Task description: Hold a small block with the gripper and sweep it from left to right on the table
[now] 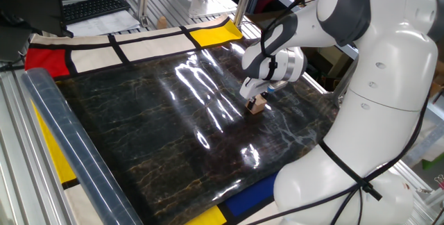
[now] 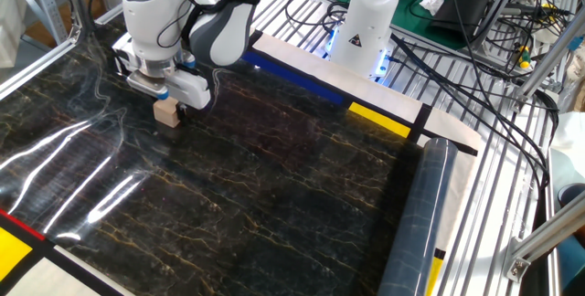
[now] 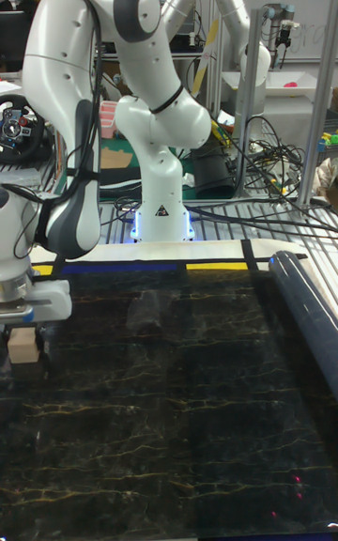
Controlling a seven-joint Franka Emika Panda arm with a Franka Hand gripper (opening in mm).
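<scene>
One small light tan wooden cube (image 1: 257, 105) stands on the glossy black marble-patterned bench (image 1: 152, 135), and the end effector (image 1: 258, 97) of the big white robot arm (image 1: 374, 79) is directly over it, with its dark narrow fingers clamped on the upper part of the cube. In one fixed view this pair is right of the middle of the frame, close to the right border of the black sheet, with bright light streaks just to its left. In the other fixed view the cube (image 2: 165, 111) sits in the upper left of the frame, under the white-grey housing of the end effector (image 2: 164, 100), and its lower face appears to touch the bench (image 2: 238, 195). In the tall fixed view the cube (image 3: 23, 346) is at the far left edge, a little below the middle of the frame, and the end effector (image 3: 23, 325) is partly cut by the frame edge, so the fingers are hard to see there.

A long dark rolled tube (image 1: 66, 142) lies along the left side of the bench in one fixed view; in the other fixed view the same tube (image 2: 416, 214) is at the right, well apart from the cube. Yellow, blue, red and white panels border the black sheet; the yellow panel (image 1: 215, 33) is at the upper middle of one fixed view.
</scene>
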